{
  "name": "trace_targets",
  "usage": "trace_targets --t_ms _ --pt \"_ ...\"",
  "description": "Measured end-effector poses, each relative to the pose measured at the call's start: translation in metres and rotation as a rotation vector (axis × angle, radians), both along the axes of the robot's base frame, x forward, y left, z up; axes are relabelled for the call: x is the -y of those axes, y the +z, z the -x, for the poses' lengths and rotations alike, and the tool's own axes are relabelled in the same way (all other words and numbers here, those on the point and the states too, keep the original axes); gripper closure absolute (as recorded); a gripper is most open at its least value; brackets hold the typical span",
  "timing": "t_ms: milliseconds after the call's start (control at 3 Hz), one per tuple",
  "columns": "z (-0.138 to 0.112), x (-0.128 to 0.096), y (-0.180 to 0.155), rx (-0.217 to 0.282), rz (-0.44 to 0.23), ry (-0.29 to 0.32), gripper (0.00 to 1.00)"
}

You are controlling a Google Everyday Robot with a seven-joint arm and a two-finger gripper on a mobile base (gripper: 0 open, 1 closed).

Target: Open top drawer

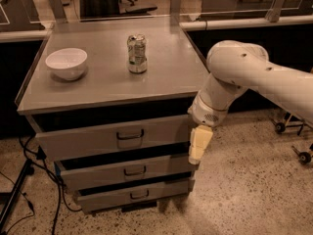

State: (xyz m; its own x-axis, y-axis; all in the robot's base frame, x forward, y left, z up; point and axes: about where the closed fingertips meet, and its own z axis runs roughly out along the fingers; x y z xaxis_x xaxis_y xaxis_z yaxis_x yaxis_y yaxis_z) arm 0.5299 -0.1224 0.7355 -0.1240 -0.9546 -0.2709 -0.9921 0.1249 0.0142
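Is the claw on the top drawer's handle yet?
No, the claw hangs at the right end of the top drawer, well away from the handle at its centre.

Item: top drawer point(113, 140). Grey metal, uppermost of the stack, directly under the cabinet top point(98, 89). Its front panel is tall, wide and plain, set slightly askew to the view. A small dark loop handle point(130, 135) sits at the panel's centre, untouched. A dark gap runs between the panel's upper edge and the cabinet top. How far out it stands, I cannot tell.

Item: my gripper point(199, 146). Cream-coloured, pointing downward, below the cabinet top's front right corner, at the right end of the drawer's panel. Contact not discernible.
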Motion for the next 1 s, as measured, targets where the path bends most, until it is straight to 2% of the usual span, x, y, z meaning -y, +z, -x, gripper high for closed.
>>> trace_targets --t_ms 667,1000 --pt "-0.04 -0.007 -0.023 0.007 0.005 0.014 0.0" --pt "-0.047 -0.009 -0.034 -0.001 0.007 0.018 0.0"
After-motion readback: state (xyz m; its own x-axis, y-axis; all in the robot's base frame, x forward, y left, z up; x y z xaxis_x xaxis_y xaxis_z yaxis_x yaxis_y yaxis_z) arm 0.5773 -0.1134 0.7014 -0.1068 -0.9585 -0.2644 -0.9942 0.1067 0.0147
